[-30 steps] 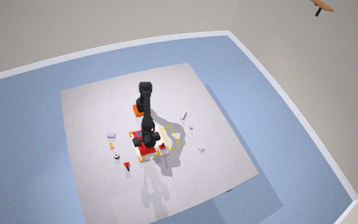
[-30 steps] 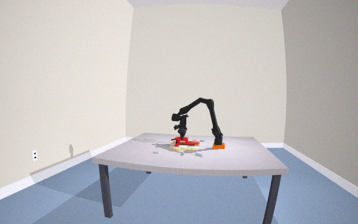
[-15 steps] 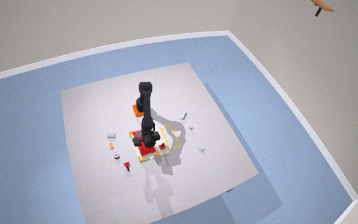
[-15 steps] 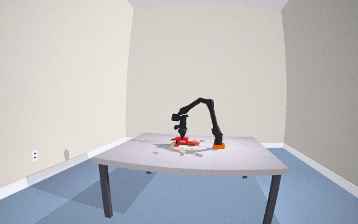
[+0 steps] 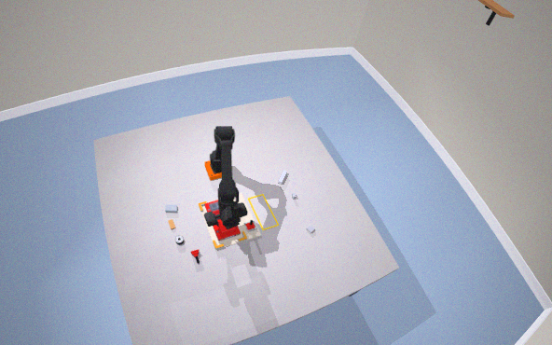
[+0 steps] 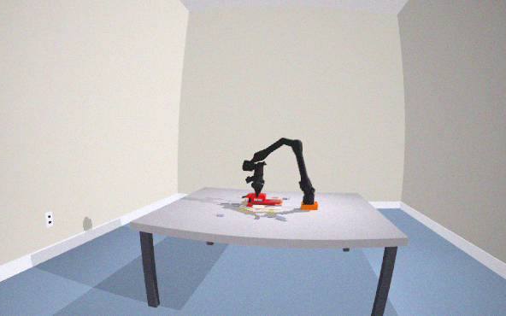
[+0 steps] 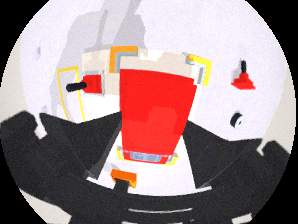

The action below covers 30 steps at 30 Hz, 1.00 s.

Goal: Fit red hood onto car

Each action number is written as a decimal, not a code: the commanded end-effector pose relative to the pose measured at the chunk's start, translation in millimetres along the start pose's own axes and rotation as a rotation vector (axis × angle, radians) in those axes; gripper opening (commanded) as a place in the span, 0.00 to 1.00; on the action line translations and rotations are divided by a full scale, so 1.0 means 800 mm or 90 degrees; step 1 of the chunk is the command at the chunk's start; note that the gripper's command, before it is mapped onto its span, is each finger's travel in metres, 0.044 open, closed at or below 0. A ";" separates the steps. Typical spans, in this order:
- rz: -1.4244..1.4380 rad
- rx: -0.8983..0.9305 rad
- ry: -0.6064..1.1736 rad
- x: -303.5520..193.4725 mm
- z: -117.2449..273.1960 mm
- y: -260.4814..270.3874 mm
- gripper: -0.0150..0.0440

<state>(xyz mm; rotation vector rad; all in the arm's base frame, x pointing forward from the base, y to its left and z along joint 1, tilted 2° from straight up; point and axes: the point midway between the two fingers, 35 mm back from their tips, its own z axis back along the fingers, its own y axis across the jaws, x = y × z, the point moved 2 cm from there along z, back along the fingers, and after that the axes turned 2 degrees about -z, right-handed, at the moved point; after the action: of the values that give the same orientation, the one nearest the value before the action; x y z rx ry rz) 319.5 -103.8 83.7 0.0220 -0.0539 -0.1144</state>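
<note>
— Where's the hood (image 7: 154, 111) now, and what has the gripper (image 6: 257, 188) got?

— The claw is clamped on the hood, fingers standing fairly wide across the red shell. It hangs over the car chassis (image 5: 229, 231) in the jig (image 5: 217, 243), about mid-table. Whether it has settled on the deck, I cannot tell.

— How would you expect it to handle?

— A stiff, light shell, I'd judge — smooth sides, so likely to slip or tilt if pinched off-centre. Gripping across the flat roof's two long sides, as here, looks like the sensible hold.

— Anything in the way?

— Loose bits lie around: a red funnel-shaped piece (image 5: 195, 254), a small ring (image 5: 179, 240) and an orange block (image 5: 172, 224) toward one edge, grey blocks (image 5: 282, 177) toward the opposite edge. None sits between hood and pegs. The yellow outline (image 5: 263, 212) just beside the jig holds nothing. On leaving, the fingers should rise straight clear.
</note>
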 end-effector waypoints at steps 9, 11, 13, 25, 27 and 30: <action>0.001 0.002 0.002 -0.001 -0.009 0.001 0.25; 0.000 0.002 0.002 -0.001 -0.010 0.001 0.25; -0.001 0.002 0.002 0.000 -0.010 0.001 0.25; -0.007 0.003 0.002 0.002 -0.015 0.002 0.25; -0.008 0.003 0.002 0.003 -0.015 0.002 0.25; -0.008 0.003 0.003 0.003 -0.016 0.002 0.25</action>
<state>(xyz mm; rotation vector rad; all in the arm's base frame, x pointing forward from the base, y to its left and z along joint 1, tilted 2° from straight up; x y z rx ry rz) 324.4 -103.4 75.2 0.0235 -0.0616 -0.1213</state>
